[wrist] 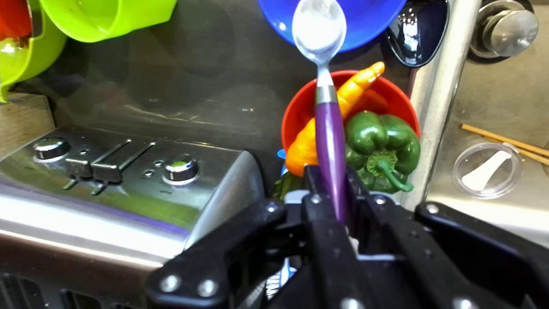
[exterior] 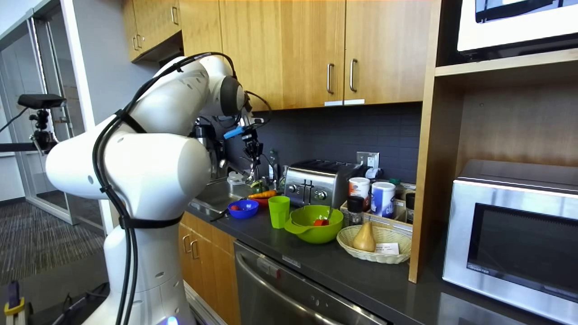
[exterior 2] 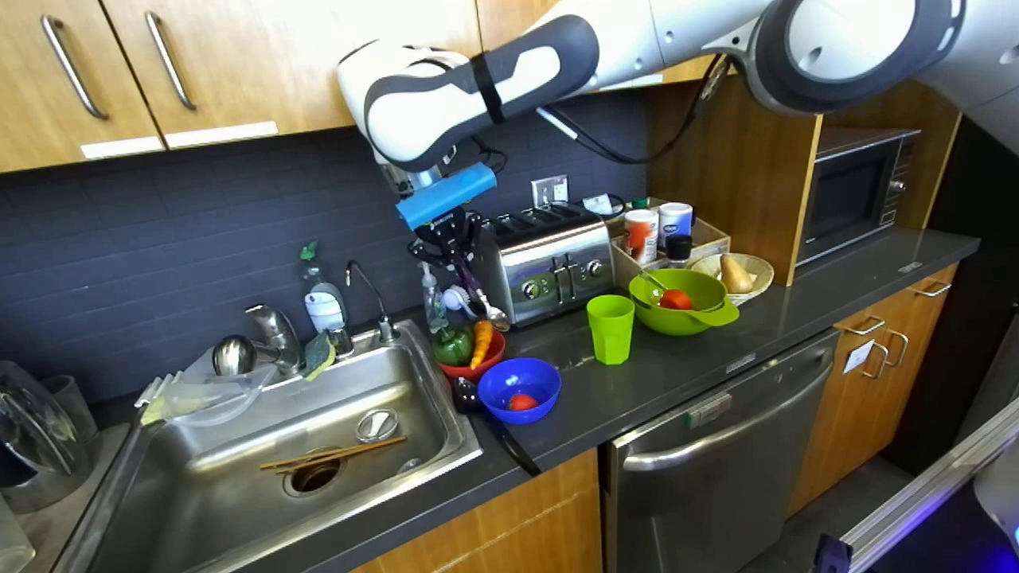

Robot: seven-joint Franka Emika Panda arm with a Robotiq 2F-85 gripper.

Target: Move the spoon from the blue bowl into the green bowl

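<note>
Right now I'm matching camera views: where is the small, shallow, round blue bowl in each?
In an exterior view: the small, round blue bowl, left of and below centre.
In an exterior view: the blue bowl, below centre.
Wrist view: the blue bowl, at the top edge, right of centre, partly cut off.
Shared landmark: the tall lime-green cup, right of the bowl in both exterior views, left in the wrist view.

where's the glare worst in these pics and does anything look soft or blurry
Glare looks strongest in the wrist view: the spoon has its bowl washed nearly white, and a broad bright streak crosses the toaster; the gripper seems slightly soft in the near foreground. In an exterior view, the sink carries milder highlights, and the white-and-blue canister has a label too soft to read.
</note>
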